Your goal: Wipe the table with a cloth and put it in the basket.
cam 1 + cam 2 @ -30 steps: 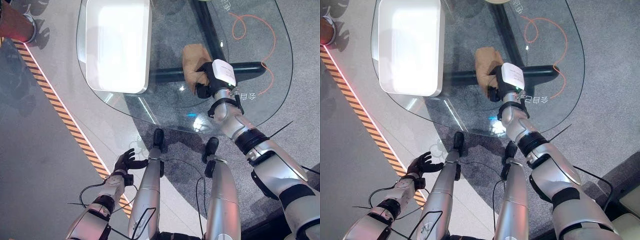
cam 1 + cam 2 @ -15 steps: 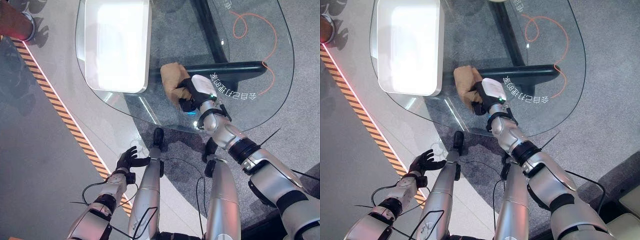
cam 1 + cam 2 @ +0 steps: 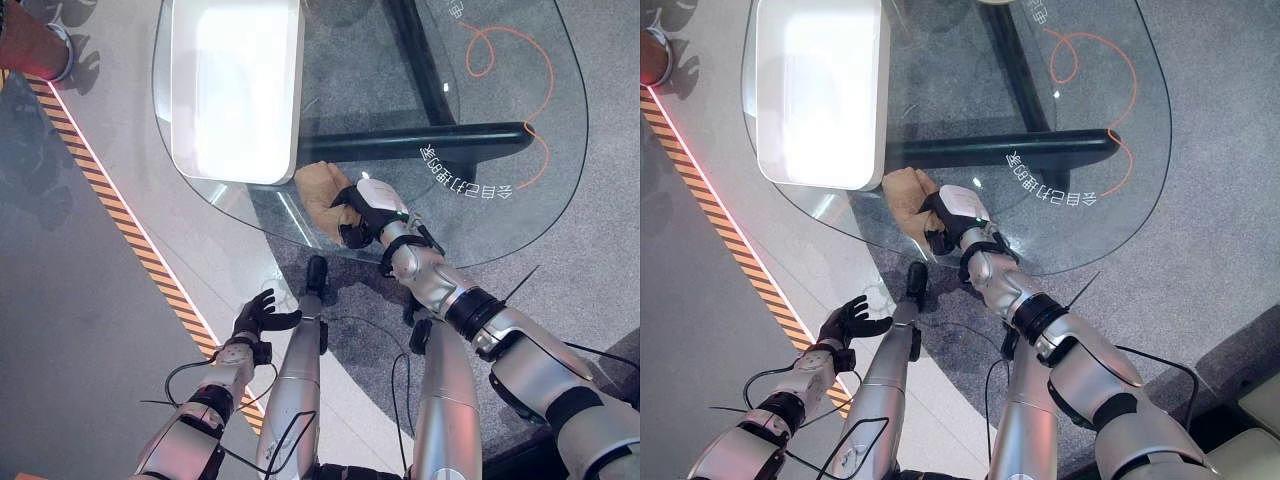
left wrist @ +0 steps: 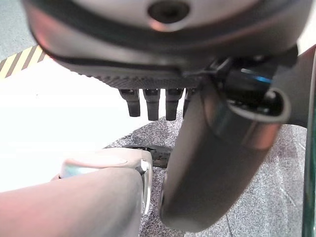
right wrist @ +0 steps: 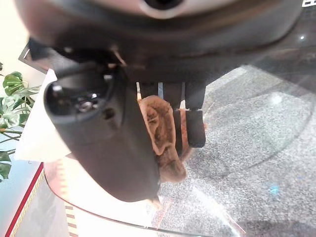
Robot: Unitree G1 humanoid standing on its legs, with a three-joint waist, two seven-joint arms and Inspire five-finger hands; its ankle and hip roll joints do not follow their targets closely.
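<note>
Nearest me, my left hand (image 3: 262, 314) hangs low off the table beside the striped floor tape (image 3: 120, 225), fingers spread and relaxed, holding nothing; up from there my right hand (image 3: 366, 208) sits on the glass table (image 3: 520, 215) close to its near edge, fingers curled down and clamped on the tan cloth (image 3: 318, 190); right wrist view confirms it, the cloth (image 5: 160, 133) bunched between thumb and fingers, pressed on the glass; the cloth sticks out of the hand toward my left, crumpled, just beside the near corner of the white basket (image 3: 236, 90), can't tell whether they touch; the basket stands on the left part of the tabletop, further in; through the glass I see the dark table base (image 3: 430, 138) crossing behind the hand; beyond that an orange printed line loops on the far right part of the table.
</note>
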